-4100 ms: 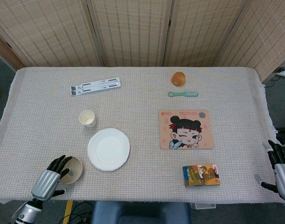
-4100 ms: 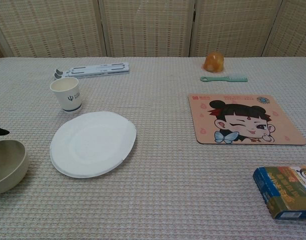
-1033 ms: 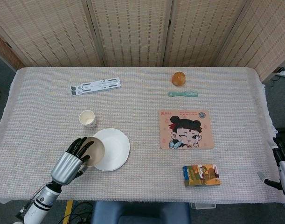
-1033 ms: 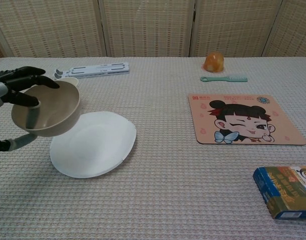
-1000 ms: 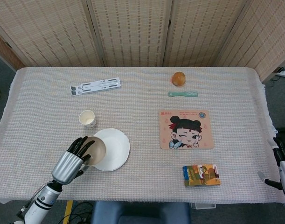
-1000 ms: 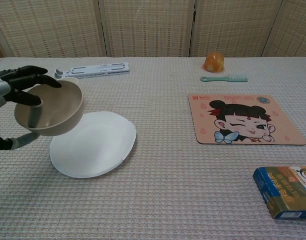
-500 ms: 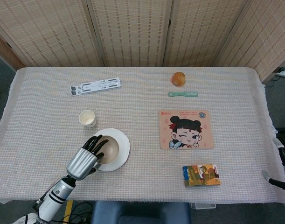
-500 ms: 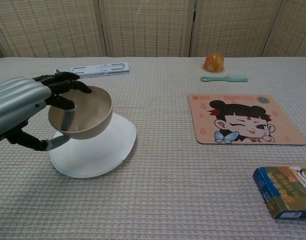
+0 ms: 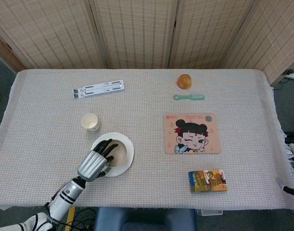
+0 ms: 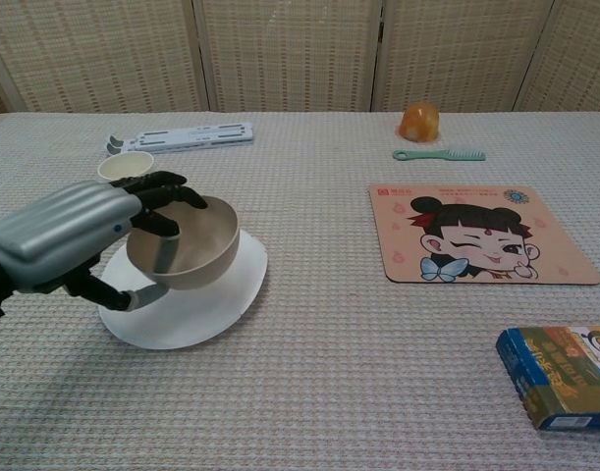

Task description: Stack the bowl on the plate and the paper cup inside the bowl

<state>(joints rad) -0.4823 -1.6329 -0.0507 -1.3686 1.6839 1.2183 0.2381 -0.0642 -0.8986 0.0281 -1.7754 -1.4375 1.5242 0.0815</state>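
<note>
Chest view: my left hand point(image 10: 69, 240) grips the near rim of a plain beige bowl point(image 10: 187, 242), dark fingers point(image 10: 160, 201) hooked inside. It sits over the round white plate point(image 10: 226, 285), paper cup point(image 10: 125, 165) just behind.

No readable text: small print on cartoon mat point(image 10: 481, 235) top edge and on colourful box point(image 10: 565, 375) is too blurred to make out.

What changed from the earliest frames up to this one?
The left hand, which was open around the bowl at the table's near left corner, lifted it and carried it rightward over the plate. The right hand moved almost out of view. The paper cup and everything else stayed put.
</note>
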